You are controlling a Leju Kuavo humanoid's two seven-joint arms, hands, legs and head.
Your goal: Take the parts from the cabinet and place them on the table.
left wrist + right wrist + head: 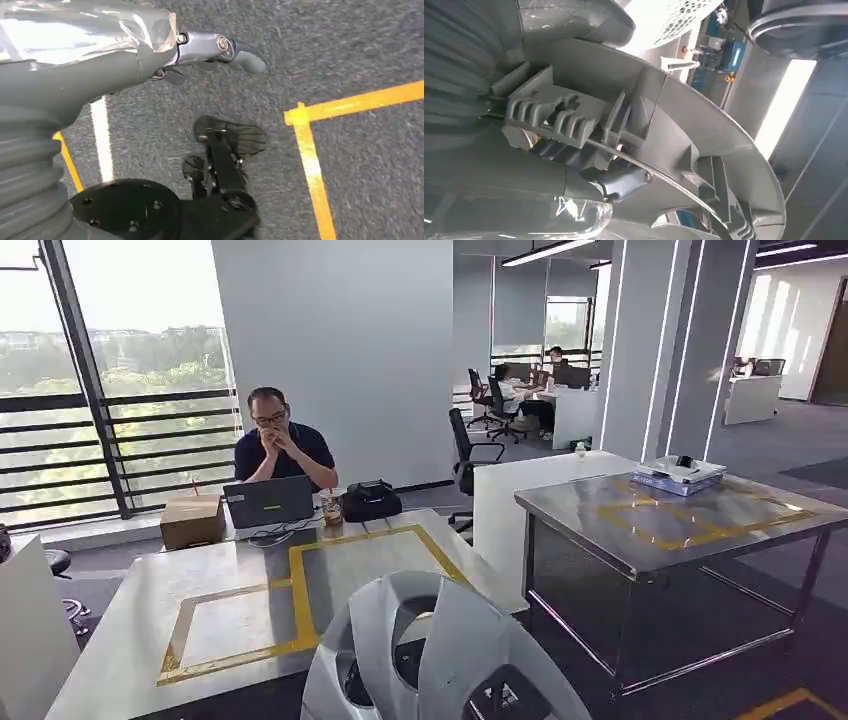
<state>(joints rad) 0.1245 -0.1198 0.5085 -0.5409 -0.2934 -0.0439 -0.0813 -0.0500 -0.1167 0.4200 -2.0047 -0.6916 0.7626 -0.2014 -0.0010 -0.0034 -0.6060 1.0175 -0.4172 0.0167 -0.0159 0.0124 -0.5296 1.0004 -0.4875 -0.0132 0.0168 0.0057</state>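
The part (440, 650), a large white moulded shell with oval cut-outs, was carried low at 6 o'clock in the head view, close to the robot's body and just short of the near edge of the white bench (130, 640). Held that low, it hid only part of the bench ahead.

The right hand (589, 175) grasped the part (704, 125) from its ribbed grey underside, the thumb lying along the inner face and the darker fingers tucked under a ribbed bracket. The grip sat on the stiffened ribbing, probably because the thin shell wall offers no firm purchase.

The left hand (220, 50) hung over the grey carpet (360, 45) with its fingers extended and nothing in them, released. It therefore took no share of the load.

A yellow tape outline (300, 600) marked a zone on the white bench at 9 to 10 o'clock of the part, probably the set-down area. A person (280, 445) sat at the far side at 11 o'clock behind a laptop (268, 502), with a cardboard box (192, 520) beside it. A steel bench (680, 520) with its own tape outline stood at 2 o'clock.
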